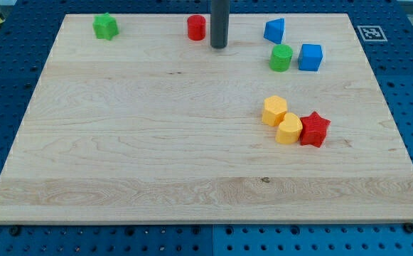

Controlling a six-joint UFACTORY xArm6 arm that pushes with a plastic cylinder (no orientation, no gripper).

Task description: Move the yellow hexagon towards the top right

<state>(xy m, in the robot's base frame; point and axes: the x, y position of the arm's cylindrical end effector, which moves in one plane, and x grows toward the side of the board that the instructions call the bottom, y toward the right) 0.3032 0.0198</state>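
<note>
Two yellow blocks sit right of centre; the yellow hexagon (274, 111) touches the yellow heart (289, 130). Our tip (219, 46), a bare rod gripping nothing, stands near the top edge, so the hexagon lies down and rightward from us.

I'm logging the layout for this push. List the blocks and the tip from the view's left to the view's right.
Green star → red cylinder → my tip → yellow hexagon, still low, right of centre → blue cube → red star. I leave out the blue triangular block, green cylinder and yellow heart, since their spans overlap the hexagon's.
</note>
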